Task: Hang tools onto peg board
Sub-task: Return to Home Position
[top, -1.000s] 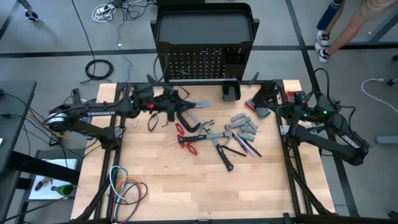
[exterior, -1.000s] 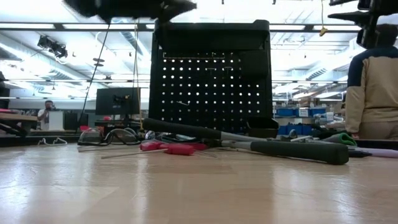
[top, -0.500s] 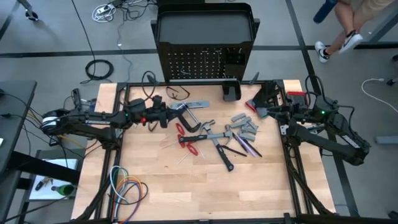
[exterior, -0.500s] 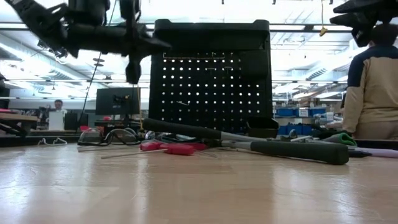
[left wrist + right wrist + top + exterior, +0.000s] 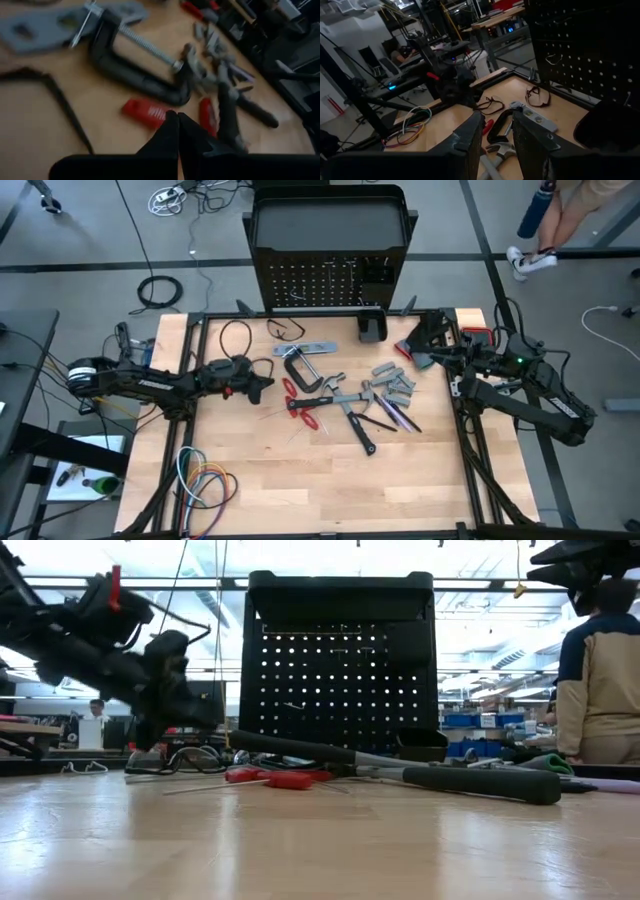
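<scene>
From above, the left pincer (image 5: 266, 382) hangs over the desk (image 5: 300, 490) beside the black clamp (image 5: 300, 370), which lies near the peg board (image 5: 320, 280). Its wrist view shows its fingers (image 5: 167, 137) squeezed together, holding nothing. The right pincer (image 5: 497, 117) is a little open, empty.

Seen from above, a grey floor (image 5: 80, 240) crossed by dark lines surrounds the light wooden table (image 5: 300, 490), with a black cable coil (image 5: 160, 292) at the upper left, a white cable tangle (image 5: 172, 195) at the top edge and a person's legs (image 5: 545, 225) at the upper right. From table height the room is a wide hall under long ceiling light strips (image 5: 500, 612), with shelves of blue bins (image 5: 470, 720) right of centre and a person in a beige and navy top (image 5: 600, 680) at the right edge.
</scene>
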Available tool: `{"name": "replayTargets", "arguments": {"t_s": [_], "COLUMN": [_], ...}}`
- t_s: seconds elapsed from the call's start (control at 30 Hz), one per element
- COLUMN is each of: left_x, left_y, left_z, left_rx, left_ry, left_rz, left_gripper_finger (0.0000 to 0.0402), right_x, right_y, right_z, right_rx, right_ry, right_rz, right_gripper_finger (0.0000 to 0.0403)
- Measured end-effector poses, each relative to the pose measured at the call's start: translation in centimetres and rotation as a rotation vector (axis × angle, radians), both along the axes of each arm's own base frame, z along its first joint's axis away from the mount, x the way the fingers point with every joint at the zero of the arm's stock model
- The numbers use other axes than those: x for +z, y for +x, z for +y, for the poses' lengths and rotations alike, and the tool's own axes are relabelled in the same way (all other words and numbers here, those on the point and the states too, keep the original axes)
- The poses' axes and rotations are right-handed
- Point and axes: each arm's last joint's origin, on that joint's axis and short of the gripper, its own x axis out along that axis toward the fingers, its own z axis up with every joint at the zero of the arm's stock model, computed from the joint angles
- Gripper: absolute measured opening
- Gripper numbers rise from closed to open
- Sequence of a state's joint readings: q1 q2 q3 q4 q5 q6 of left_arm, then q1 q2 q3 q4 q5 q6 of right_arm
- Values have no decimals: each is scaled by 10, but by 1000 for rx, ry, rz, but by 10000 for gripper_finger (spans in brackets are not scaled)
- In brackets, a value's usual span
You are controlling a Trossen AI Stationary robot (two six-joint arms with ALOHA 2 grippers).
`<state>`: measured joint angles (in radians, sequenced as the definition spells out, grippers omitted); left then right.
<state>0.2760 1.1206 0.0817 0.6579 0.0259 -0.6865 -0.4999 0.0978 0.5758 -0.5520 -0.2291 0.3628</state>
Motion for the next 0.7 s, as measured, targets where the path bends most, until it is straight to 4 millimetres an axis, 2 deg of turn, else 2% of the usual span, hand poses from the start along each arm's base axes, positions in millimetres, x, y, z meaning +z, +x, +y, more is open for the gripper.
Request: {"name": "replayTargets", "arguments": {"t_s": [0.17,0.47,0.7], "left_x": [-15,-14,-13], "left_y": [-12,-12,-11], "left_z": [-4,-3,-3], "left_rx": [34,46,46], "left_ry": [-104,-129,-127], "left_rz": [36,13,1], "left_gripper_finger": [6,7,7], "right_x": [0,0,-19], "right_y": [0,0,8], "right_z": [0,0,-4], "right_rx": [0,0,3], "right_ry": [-2,-1,33], "right_rz": [-4,-3,59], "right_gripper_finger": [115,115,115]}}
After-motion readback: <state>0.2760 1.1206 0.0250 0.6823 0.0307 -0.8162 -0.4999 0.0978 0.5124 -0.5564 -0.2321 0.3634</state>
